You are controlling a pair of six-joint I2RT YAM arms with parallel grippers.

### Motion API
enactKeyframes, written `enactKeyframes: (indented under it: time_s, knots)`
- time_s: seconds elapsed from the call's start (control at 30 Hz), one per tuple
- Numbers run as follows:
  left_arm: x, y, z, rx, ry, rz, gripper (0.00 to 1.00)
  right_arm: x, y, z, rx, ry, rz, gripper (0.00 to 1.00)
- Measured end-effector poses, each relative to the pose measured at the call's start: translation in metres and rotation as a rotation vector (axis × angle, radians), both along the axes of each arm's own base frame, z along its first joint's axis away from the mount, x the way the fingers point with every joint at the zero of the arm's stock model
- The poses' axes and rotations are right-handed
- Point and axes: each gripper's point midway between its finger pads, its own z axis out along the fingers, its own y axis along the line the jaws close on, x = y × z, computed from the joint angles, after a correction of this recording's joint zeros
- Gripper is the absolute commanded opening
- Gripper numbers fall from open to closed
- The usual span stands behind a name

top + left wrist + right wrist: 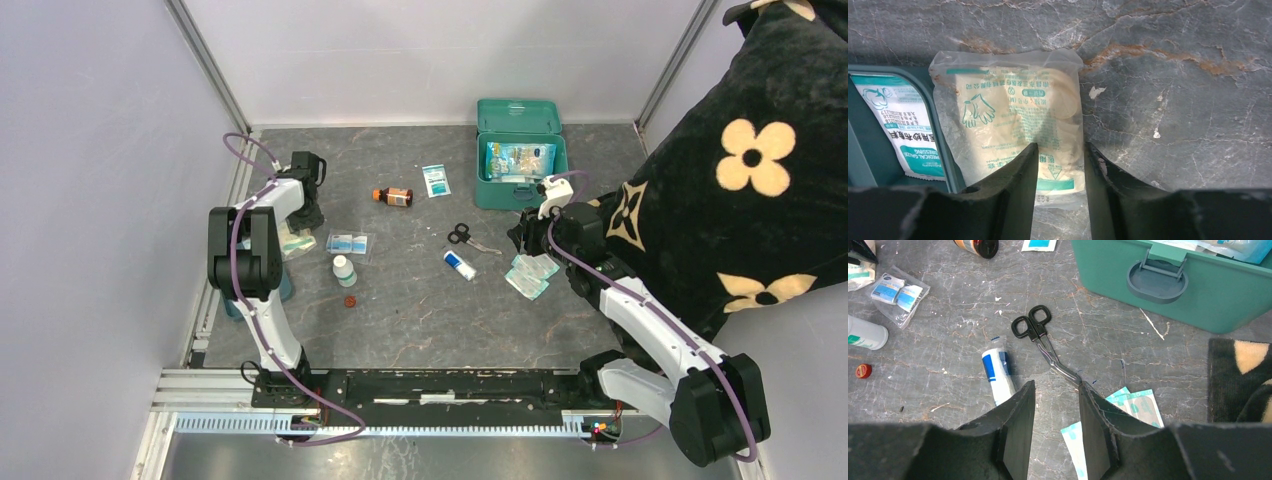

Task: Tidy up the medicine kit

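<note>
- While my left gripper (300, 225) hangs at the far left of the dark marbled table (420, 310), the top view puts the teal-green, round-cornered plastic medicine kit (520, 160) at the back edge, right of centre. Its lid is up and packets lie inside. My right gripper (527, 235) sits just on its near side.
- Left wrist view: my fingers (1018, 180) stand parted astride the near end of a soft, clear packet of pale gloves (1008, 110), with no visible pinch. A shallow teal tray (943, 145) lies just left of it.
- Right wrist view: my right fingers (1018, 425) are spread and empty above black-handled scissors (1040, 337). The kit's latch faces me.
- I judge the kit stiff, light and smooth. I would take its front wall beside the latch, never the hinged lid.
</note>
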Motion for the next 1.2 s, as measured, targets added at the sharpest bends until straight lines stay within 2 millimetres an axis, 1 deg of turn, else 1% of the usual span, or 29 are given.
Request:
enactKeyframes:
  time_s: [0.13,0.33,0.47,0.53,0.6,0.67,0.73,0.8,0.83,0.87,0.93,1.0,1.03,1.07,1.17,1.2]
  knots:
    - [-0.001,0.003,-0.002,0.006,0.013,-0.011,0.29,0.000,0.000,0.000,-0.004,-0.002,0.004,0.43]
    - [0.000,0.003,-0.003,0.008,0.013,-0.021,0.03,-0.001,0.001,0.000,-0.003,-0.002,0.009,0.44]
    - [0.001,0.003,-0.002,0.005,0.008,-0.025,0.02,-0.001,0.001,0.000,-0.003,-0.003,0.010,0.44]
    - [0.002,0.002,0.001,-0.002,-0.002,-0.028,0.02,-0.001,0.001,0.000,-0.003,-0.003,0.010,0.44]
    - [0.003,-0.001,0.010,-0.018,-0.026,-0.035,0.02,-0.001,0.002,0.001,0.000,-0.004,0.009,0.45]
    - [0.005,-0.006,0.027,-0.041,-0.075,-0.046,0.02,-0.002,0.002,0.004,0.010,-0.009,0.010,0.45]
    - [0.007,-0.011,0.052,-0.068,-0.142,-0.062,0.02,-0.003,0.005,0.009,0.034,-0.017,0.015,0.45]
    - [0.010,-0.019,0.082,-0.101,-0.227,-0.086,0.02,-0.003,0.008,0.013,0.064,-0.026,0.015,0.47]
    - [0.011,-0.023,0.096,-0.117,-0.266,-0.098,0.02,-0.004,0.010,0.015,0.084,-0.028,0.017,0.49]
    - [0.012,-0.030,0.114,-0.142,-0.319,-0.121,0.02,-0.004,0.012,0.016,0.106,-0.028,0.021,0.50]
    - [0.012,-0.043,0.140,-0.184,-0.392,-0.163,0.02,-0.006,0.017,0.018,0.148,-0.022,0.031,0.51]
    - [0.011,-0.061,0.162,-0.223,-0.454,-0.217,0.02,-0.008,0.025,0.021,0.201,-0.012,0.050,0.52]
    - [0.009,-0.076,0.174,-0.248,-0.484,-0.254,0.02,-0.008,0.031,0.024,0.229,-0.010,0.062,0.52]
    - [0.007,-0.089,0.180,-0.265,-0.501,-0.284,0.02,-0.009,0.035,0.026,0.247,-0.008,0.073,0.53]
    - [-0.002,-0.142,0.197,-0.345,-0.536,-0.403,0.02,-0.015,0.055,0.033,0.304,-0.003,0.123,0.54]
    - [-0.007,-0.163,0.201,-0.379,-0.546,-0.449,0.02,-0.017,0.061,0.034,0.319,-0.001,0.139,0.54]
